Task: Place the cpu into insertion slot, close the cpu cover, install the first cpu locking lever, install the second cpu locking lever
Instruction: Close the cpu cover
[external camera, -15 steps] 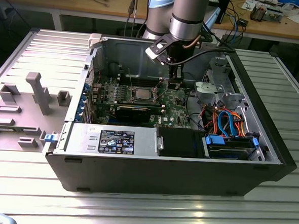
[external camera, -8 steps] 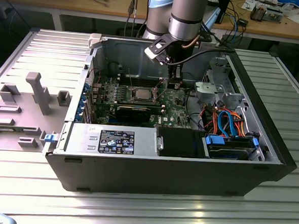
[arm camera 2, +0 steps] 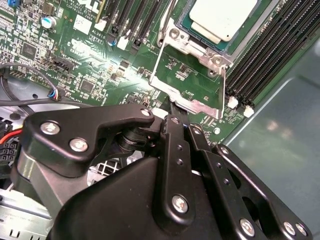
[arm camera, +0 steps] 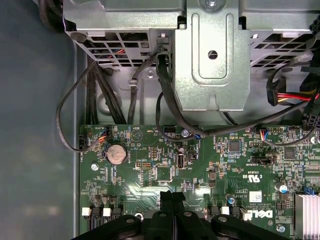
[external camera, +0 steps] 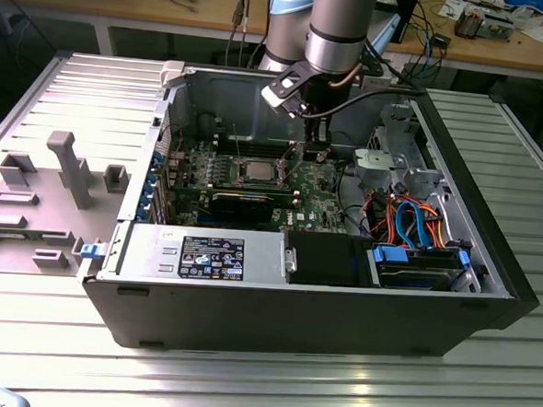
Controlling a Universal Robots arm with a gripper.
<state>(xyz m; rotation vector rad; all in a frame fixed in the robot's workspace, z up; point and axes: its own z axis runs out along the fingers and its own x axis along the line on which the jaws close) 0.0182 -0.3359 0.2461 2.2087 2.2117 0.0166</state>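
Note:
The cpu (arm camera 2: 222,17), a silver-topped square chip, lies in the insertion slot (arm camera 2: 186,20) on the green board; the exterior view shows the cpu (external camera: 255,172) mid-board. The cpu cover (arm camera 2: 205,106), a silvery frame with a window, is swung open and stands away from the slot, green board visible through it. My gripper (arm camera 2: 175,120) is shut with nothing between its black fingers, its tips just short of the cover's free edge. In the exterior view the gripper (external camera: 313,153) hangs over the board to the right of the cpu. A thin lever rod (arm camera 2: 166,20) stands beside the slot.
The board sits inside an open black computer case (external camera: 292,325). A metal drive cage (arm camera: 212,55) with black cables is close ahead of the gripper (arm camera: 173,196). Long black memory slots (arm camera 2: 270,55) flank the slot. A graphics card (external camera: 244,205) and blue cables (external camera: 418,226) lie nearer the front.

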